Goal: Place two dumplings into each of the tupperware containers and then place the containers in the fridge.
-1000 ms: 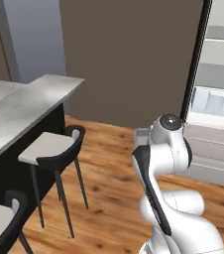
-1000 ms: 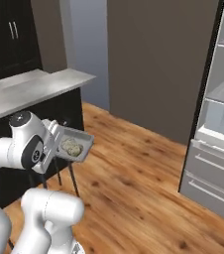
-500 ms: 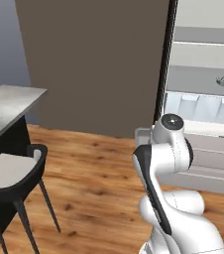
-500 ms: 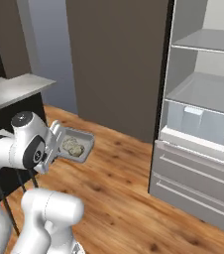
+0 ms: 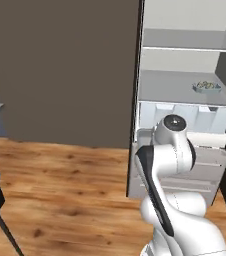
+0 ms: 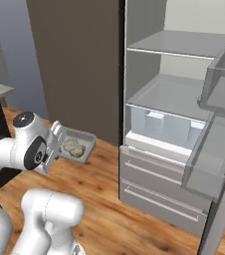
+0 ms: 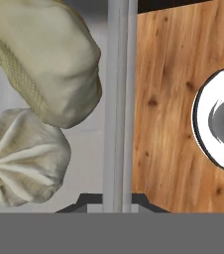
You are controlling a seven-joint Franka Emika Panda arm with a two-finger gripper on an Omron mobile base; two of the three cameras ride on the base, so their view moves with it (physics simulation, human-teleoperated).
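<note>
I have the gripper (image 6: 59, 141) clamped tight on the near rim of the clear greyish tupperware container (image 6: 77, 145), which it holds up off the wooden floor (image 6: 134, 219), roughly level, out to the front of the arm. Inside it I can see 2 dumplings (image 6: 73, 148) lying side by side and touching; in the hand view they are the larger smooth tan one (image 7: 42, 59) and the pleated pale one (image 7: 25, 156), both on the container's floor next to its upright wall (image 7: 118, 99).

The fridge (image 6: 184, 124) stands open ahead of me, its white interior showing glass shelves and pale drawers, with the door bins swung out on the right of the right base view. On the middle shelf, in the left base view, sits the light blue tupperware container (image 5: 207, 86), far to the right side of that shelf, with small lumps inside that are too small for me to count.
</note>
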